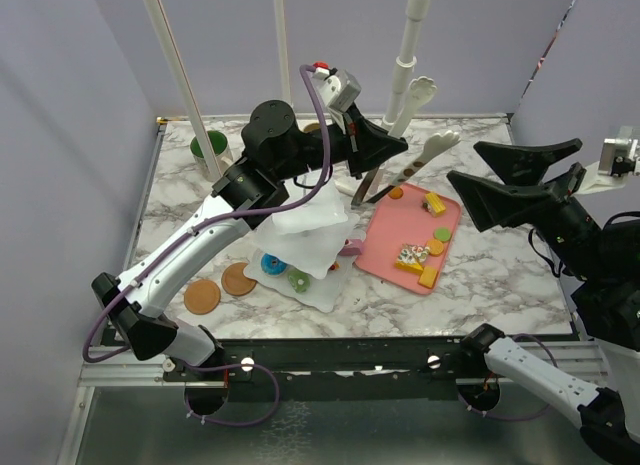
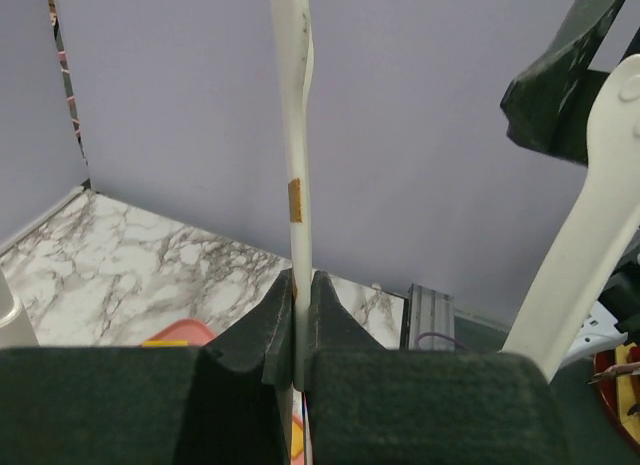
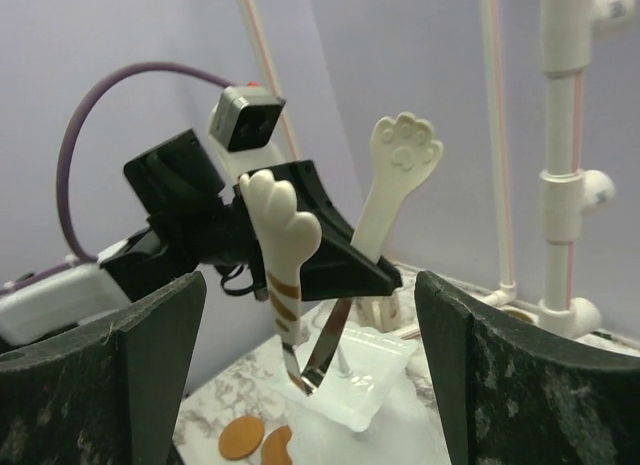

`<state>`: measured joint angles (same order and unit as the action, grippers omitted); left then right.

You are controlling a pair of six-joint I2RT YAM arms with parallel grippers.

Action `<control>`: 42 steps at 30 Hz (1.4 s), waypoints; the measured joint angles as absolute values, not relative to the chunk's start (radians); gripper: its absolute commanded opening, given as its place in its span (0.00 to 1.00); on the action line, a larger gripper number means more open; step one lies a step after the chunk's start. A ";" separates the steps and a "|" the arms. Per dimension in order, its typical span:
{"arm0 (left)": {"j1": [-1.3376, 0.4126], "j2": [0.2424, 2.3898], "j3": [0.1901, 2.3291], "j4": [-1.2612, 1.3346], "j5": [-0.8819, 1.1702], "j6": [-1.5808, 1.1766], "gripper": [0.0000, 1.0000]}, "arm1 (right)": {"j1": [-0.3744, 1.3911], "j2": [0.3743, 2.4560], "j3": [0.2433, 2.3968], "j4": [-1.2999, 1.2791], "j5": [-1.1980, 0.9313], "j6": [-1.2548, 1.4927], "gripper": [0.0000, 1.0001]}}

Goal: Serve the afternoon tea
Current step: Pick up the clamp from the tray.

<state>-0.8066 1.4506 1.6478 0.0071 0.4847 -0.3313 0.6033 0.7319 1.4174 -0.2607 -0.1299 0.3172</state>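
Left gripper [image 2: 297, 315] pinched tight on 1 arm of the paw-tipped tongs [image 2: 296, 135], paws up, over the white tier stand [image 1: 318, 228]. Right gripper [image 1: 468, 162] jaws wide, holding nothing, hovering right of the pink tray [image 1: 385, 225] carrying toy pastries [image 1: 412, 255]. 2 donuts [image 1: 271, 263] on the stand's bottom plate. Green-lined mug [image 1: 210, 147] back left.
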 measured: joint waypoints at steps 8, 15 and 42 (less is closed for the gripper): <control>-0.805 1.446 1.662 0.011 0.490 -0.335 0.00 | 0.603 0.777 1.370 -0.236 -0.294 0.343 0.89; -0.804 1.446 1.679 0.007 0.440 -0.278 0.00 | 0.603 0.850 1.306 -0.206 -0.290 0.368 0.86; -0.888 1.451 1.681 0.006 -0.014 0.019 0.00 | 0.604 0.944 1.220 0.075 -0.147 0.455 0.33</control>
<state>-0.8879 1.4513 1.6806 0.0059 -0.0139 0.0193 0.6041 0.9443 1.2198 0.0750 -0.1471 0.4549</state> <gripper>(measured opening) 0.037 0.425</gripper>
